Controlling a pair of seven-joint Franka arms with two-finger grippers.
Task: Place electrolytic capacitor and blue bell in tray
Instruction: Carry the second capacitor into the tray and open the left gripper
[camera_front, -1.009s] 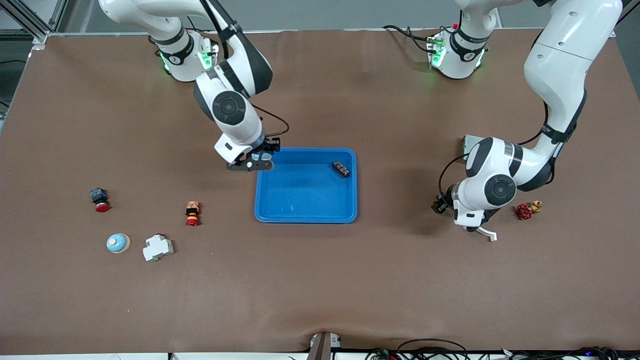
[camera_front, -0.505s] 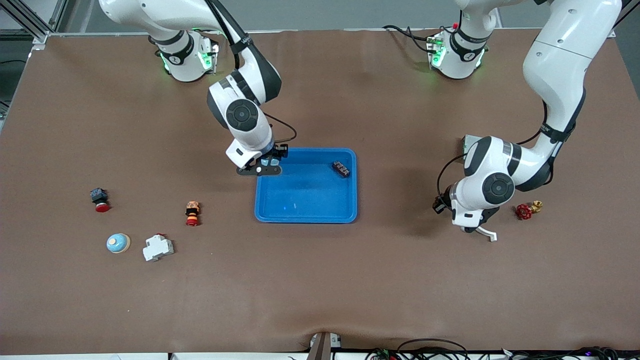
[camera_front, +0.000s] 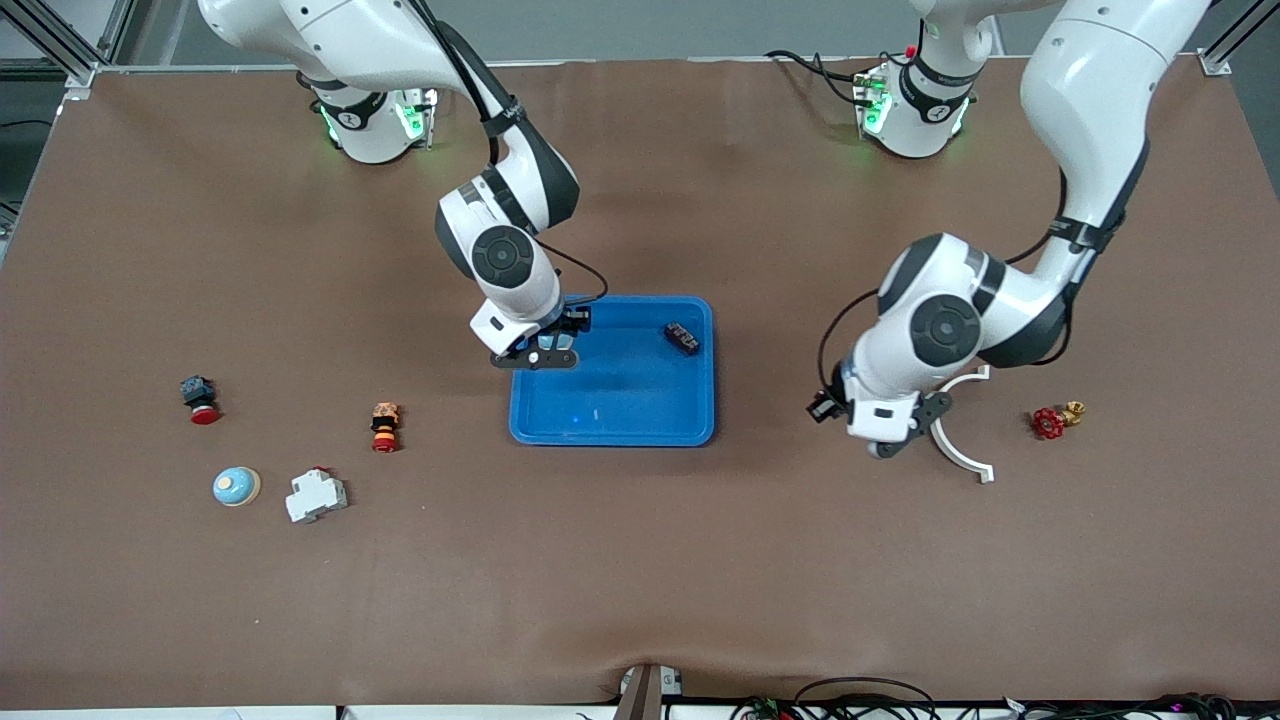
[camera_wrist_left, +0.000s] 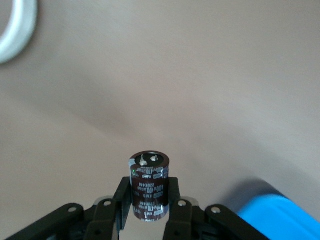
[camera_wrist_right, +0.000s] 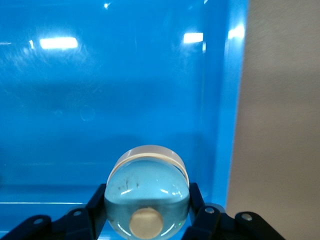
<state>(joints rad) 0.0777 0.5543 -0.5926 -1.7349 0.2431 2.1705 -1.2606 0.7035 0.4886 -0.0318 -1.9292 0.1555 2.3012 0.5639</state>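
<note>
The bright-blue tray (camera_front: 640, 420) lies mid-table. My right gripper (camera_front: 545, 352) is shut on a pale-blue bell (camera_wrist_right: 148, 192) with a cream button and holds it over the tray's corner at the right arm's end; the tray floor (camera_wrist_right: 125, 100) fills the right wrist view. My left gripper (camera_front: 882, 447) is shut on a dark brown electrolytic capacitor (camera_wrist_left: 149, 185), held upright over bare table between the tray and a white ring; a tray corner (camera_wrist_left: 282, 220) shows in the left wrist view. A second blue bell (camera_front: 237, 487) sits on the table toward the right arm's end.
A black terminal block (camera_front: 682, 338) lies in the tray. A white ring (camera_front: 962, 452) and a red valve (camera_front: 1050, 422) lie toward the left arm's end. A red push button (camera_front: 200, 398), an orange-red switch (camera_front: 384, 426) and a white breaker (camera_front: 315, 495) lie near the second bell.
My right gripper has carried the bell from the tray's rim to over its inside. My left arm has risen and moved toward the tray with the capacitor, uncovering the white ring.
</note>
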